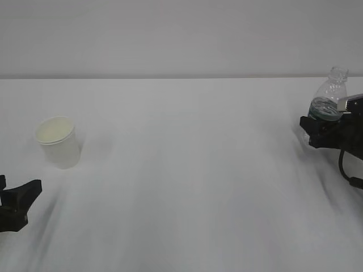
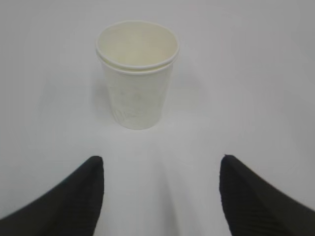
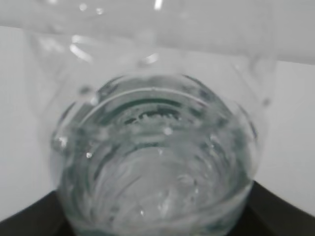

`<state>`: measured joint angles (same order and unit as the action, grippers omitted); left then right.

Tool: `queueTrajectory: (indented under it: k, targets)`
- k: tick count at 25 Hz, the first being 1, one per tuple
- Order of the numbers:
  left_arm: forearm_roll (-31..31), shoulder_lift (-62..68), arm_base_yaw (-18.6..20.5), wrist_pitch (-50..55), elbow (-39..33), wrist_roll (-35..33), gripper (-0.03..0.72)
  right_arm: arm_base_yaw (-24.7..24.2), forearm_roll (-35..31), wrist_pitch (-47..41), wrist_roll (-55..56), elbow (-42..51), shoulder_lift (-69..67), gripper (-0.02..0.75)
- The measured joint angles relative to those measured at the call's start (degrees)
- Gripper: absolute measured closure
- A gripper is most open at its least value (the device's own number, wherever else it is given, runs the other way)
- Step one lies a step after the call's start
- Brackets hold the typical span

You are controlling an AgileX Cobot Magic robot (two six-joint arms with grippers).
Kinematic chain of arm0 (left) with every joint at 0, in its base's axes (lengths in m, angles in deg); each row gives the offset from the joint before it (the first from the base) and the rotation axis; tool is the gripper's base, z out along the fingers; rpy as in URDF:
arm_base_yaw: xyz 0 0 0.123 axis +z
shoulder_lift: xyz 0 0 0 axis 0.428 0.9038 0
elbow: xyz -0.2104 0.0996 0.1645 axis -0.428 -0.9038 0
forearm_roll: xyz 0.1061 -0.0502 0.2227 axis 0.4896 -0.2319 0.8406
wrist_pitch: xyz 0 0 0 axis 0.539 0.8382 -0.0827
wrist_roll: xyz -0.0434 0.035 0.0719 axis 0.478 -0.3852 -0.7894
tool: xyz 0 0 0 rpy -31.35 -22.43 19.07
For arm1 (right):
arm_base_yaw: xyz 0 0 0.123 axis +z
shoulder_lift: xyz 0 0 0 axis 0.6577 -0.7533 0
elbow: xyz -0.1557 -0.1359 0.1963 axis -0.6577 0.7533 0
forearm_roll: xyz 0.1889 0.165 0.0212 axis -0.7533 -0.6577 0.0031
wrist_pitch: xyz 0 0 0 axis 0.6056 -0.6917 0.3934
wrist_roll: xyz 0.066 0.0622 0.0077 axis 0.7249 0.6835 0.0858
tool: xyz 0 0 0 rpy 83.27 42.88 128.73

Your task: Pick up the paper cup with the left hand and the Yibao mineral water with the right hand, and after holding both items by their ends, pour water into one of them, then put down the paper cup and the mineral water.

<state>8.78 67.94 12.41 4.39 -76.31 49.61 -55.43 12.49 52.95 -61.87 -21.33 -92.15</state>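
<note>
I had the left hand (image 2: 161, 196) spread wide w/ nothing in it, low at the near-left of the white surface (image 1: 187, 187). The paper cup (image 2: 137, 73) stood upright just ahead, centred btwn the two fingers (image 2: 74, 196) but not yet inside them. My read: cup's v. light and thin-walled, crushes easily, so I'd take it gently around the lower body.

At the far right, the right hand (image 1: 321, 129) sat around the lower part of the Yibao mineral water (image 1: 329, 96), which stood upright and uncapped w/ water in its lower part. Wrist view was filled by the bottle; looked gripped, but I couldn't tell for sure whether the fingers were clamped. Bottle's prob. slick, soft-sided and bottom-heavy; squeezing hard could slosh water out.
</note>
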Motion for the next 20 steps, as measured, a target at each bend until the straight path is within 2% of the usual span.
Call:
queueTrajectory:
  k: [20]
  targets:
    - [0.0,0.0,0.0,0.0,0.0,0.0,0.169,0.0,8.9,-4.5,5.9,0.1,10.3,0.270]
